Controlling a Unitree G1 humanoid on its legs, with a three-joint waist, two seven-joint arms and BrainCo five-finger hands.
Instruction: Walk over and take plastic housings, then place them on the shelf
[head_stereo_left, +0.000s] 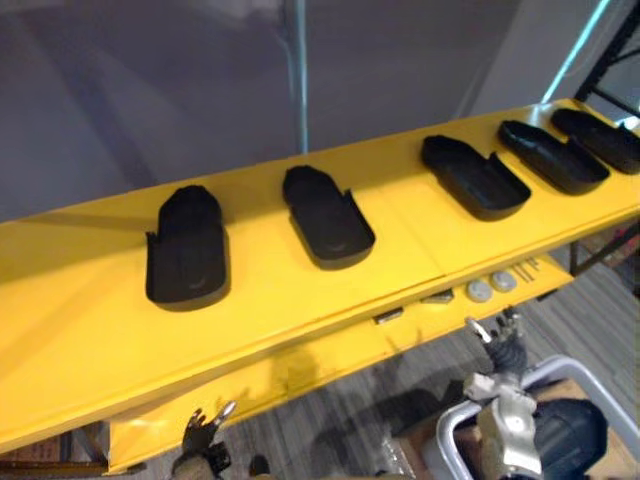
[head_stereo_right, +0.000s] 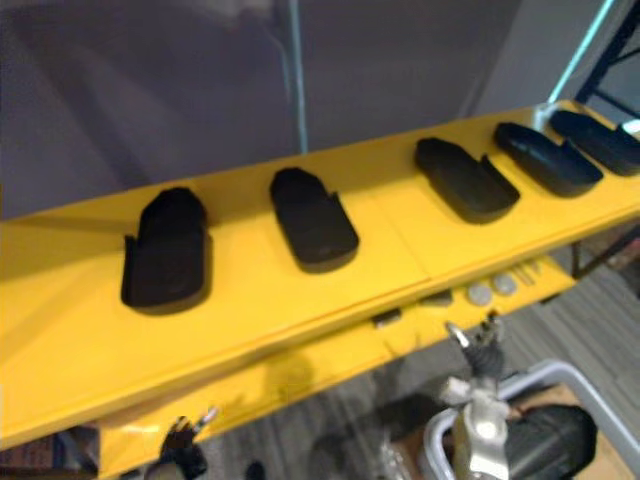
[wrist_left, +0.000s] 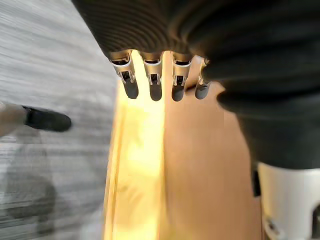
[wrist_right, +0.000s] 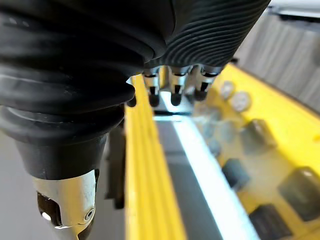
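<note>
Black plastic housings (head_stereo_left: 187, 248) on yellow shelf (head_stereo_left: 80, 330)

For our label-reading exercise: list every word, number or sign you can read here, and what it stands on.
None can be read.
The black housings and the yellow shelf show no print.
Dark marks beside the round discs on the lower ledge are too blurred to read.
</note>
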